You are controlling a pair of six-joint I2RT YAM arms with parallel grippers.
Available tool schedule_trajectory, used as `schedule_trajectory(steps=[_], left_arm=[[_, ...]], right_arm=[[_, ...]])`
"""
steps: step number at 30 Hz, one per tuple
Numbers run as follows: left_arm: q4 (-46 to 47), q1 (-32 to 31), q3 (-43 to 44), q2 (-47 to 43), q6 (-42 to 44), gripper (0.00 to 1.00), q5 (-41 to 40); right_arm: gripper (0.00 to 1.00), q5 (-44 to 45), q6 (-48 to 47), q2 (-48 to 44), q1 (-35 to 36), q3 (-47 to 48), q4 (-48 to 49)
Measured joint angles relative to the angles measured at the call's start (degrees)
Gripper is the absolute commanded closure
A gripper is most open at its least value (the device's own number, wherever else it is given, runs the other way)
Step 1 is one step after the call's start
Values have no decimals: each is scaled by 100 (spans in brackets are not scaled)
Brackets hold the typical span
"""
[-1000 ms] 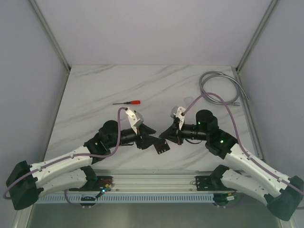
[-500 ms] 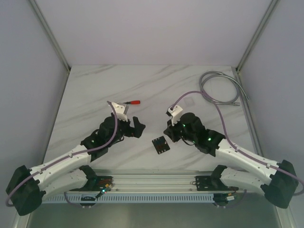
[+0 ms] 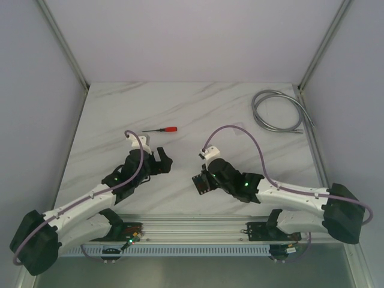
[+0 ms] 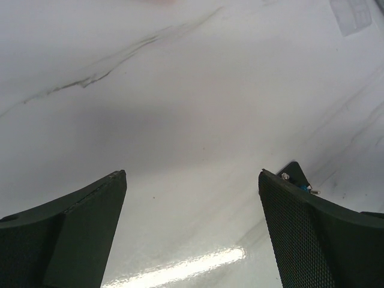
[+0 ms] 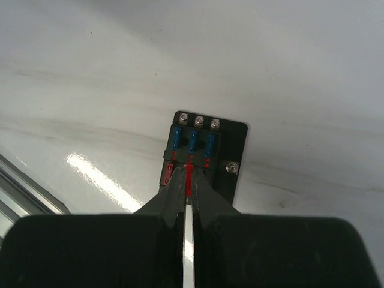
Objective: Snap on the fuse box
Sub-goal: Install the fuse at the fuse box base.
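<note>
Fuses (image 5: 193, 141) are showing uncovered in the fuse box (image 5: 207, 157), which is lying flat on the table (image 3: 198, 108) near its front edge, between the two arms. The right claw (image 5: 189, 180) is reaching over it with its jaws pinched together on nothing. Their tips are hanging over or touching the row of red fuses, and I cannot tell whether they are pressing down. The left claw (image 3: 163, 159) is standing spread wide and empty, off to the box's left, and only a corner of the box is peeking past its finger in the left wrist view. A small clear lid (image 4: 354, 14) is lying on the table well apart from the box. Judging from that, the snapping-on is looking not yet done: the lid is waiting to be picked up, set squarely over the face and pressed home. A screwdriver (image 3: 162, 129) and a hose (image 3: 277, 113) are lying farther back.
</note>
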Motion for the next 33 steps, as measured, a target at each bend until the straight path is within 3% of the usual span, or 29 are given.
schedule_trajectory(steps=[12,33], left_arm=[[-2,4,0,452,-457,0,114],[0,22,2,645,-638,0,155]], right_arm=[[100,837,570,531,367,-7,142],[100,1246,909,1023,553,-7,-57]])
